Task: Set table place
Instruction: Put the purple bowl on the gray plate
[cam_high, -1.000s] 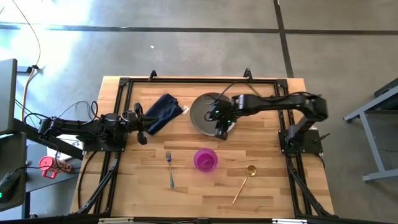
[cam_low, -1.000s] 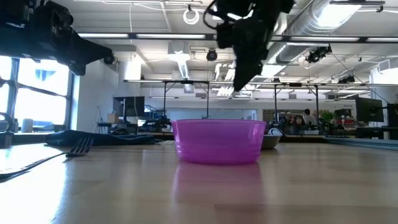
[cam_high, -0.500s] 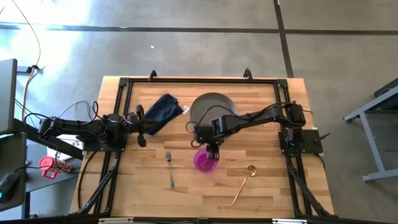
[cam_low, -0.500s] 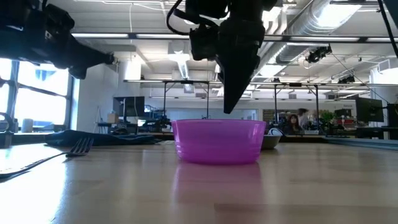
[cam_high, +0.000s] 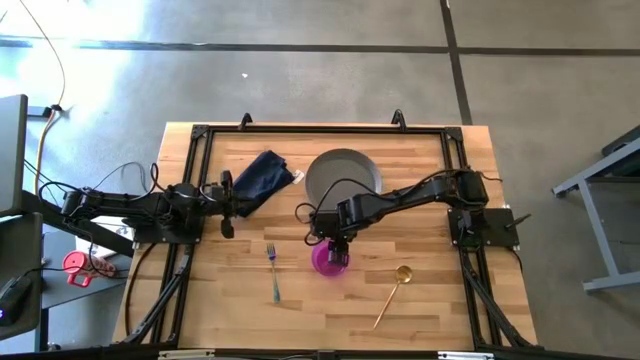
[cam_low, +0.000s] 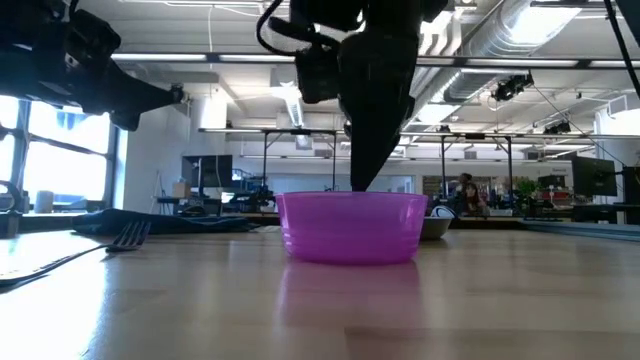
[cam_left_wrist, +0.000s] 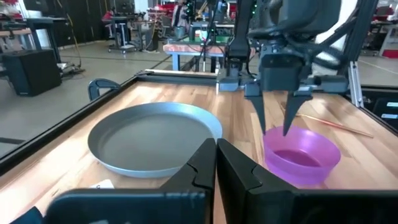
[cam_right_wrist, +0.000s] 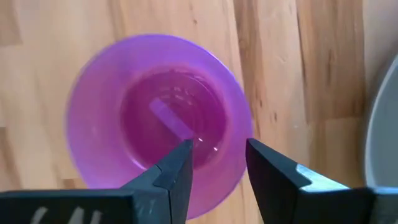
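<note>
Your right gripper (cam_high: 336, 250) hangs point-down over the magenta bowl (cam_high: 330, 259), its two fingers parted around the bowl's rim on the side facing the plate, one tip inside and one outside. The right wrist view shows clear gaps between fingertips (cam_right_wrist: 180, 163) and the rim, so nothing is gripped. In the low view, the fingers drop behind the bowl's near wall.

One bowl stands upright, mouth up, near the middle of the table (cam_high: 430, 300), just on the near side of the single round grey plate (cam_high: 344, 174). The two are close but apart.

One teal-handled fork (cam_high: 273, 272) lies left of the bowl, its long axis running front to back, tines toward the far edge. One gold spoon (cam_high: 392, 292) lies to the bowl's right on a diagonal, its bowl end up toward the far right and its handle slanting down toward the near left. One dark navy napkin (cam_high: 260, 179) lies crumpled at the far left, its long axis also on a slant.

Your left gripper (cam_high: 226, 200) waits at the table's left side beside the napkin, fingers pressed together and holding nothing. Both fork and spoon lie well apart from the bowl; only the plate sits near the working arm.
</note>
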